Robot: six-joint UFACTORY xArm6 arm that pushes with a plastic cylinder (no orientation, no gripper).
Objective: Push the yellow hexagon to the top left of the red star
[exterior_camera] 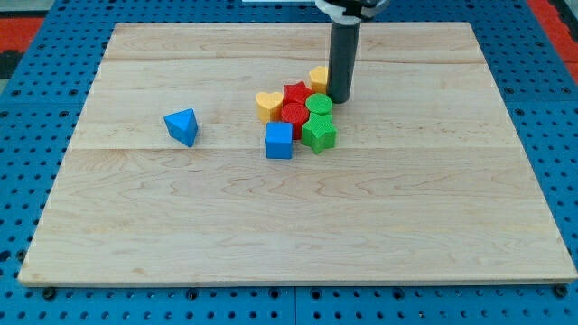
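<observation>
The yellow hexagon (pixel 318 78) sits at the top of a tight cluster near the board's middle, partly hidden behind my rod. The red star (pixel 296 93) lies just below and to the left of it, touching it. My tip (pixel 340 99) rests on the board right beside the hexagon's right side and just to the right of the green cylinder (pixel 319 104). A red cylinder (pixel 294 113) sits below the star.
A yellow heart (pixel 268 106) lies at the cluster's left. A blue cube (pixel 279 140) and a green star (pixel 318 134) form the cluster's bottom. A blue triangle (pixel 182 125) stands alone to the left. The wooden board (pixel 181 226) sits on a blue pegboard.
</observation>
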